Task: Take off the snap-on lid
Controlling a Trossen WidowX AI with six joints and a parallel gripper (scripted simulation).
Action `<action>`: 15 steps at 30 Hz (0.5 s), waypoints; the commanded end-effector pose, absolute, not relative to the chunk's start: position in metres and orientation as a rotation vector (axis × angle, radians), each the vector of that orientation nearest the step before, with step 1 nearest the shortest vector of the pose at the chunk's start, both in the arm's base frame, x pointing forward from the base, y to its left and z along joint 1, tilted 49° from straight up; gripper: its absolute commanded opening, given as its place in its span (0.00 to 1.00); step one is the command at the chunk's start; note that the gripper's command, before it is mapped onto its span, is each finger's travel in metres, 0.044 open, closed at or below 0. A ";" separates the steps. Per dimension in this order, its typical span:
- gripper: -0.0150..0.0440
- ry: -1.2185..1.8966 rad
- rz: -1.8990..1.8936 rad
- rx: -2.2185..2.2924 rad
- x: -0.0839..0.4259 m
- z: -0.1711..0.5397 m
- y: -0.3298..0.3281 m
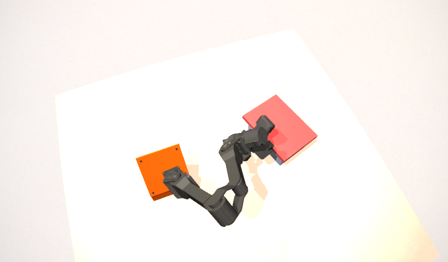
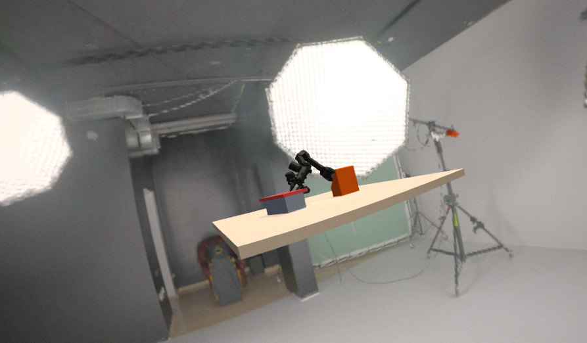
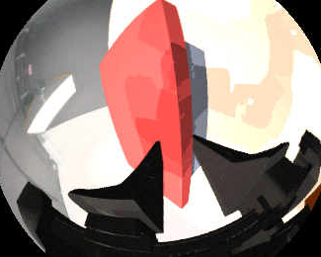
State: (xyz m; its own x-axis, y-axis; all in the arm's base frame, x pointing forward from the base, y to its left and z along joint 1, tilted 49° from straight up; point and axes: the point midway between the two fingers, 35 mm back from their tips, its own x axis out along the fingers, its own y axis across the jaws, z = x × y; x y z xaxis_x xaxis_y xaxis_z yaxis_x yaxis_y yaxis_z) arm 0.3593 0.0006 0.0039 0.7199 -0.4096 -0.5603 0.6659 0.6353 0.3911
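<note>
The flat red lid sits on the grey-blue storage box, right side up. Its rim overhangs the box walls. My gripper is at the lid's near edge, open astride the rim. In the wrist view one finger lies over the lid's top and the other is below the overhanging rim, beside the box wall. In the top view the arm hides the fingertips and part of the near rim.
An orange block stands under the arm's base, left of the box in the top view. The box stands on a pale table, whose far edge is beyond the lid. The bent arm spans between the orange block and the box.
</note>
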 end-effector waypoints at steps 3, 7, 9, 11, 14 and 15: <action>0.25 0.450 -0.637 0.620 0.360 0.004 0.000; 0.25 0.449 -0.638 0.621 0.359 0.004 0.001; 0.25 0.449 -0.638 0.621 0.359 0.005 0.001; 0.25 0.449 -0.638 0.621 0.359 0.005 0.002; 0.25 0.449 -0.638 0.621 0.359 0.005 0.002; 0.25 0.449 -0.638 0.621 0.359 0.005 0.002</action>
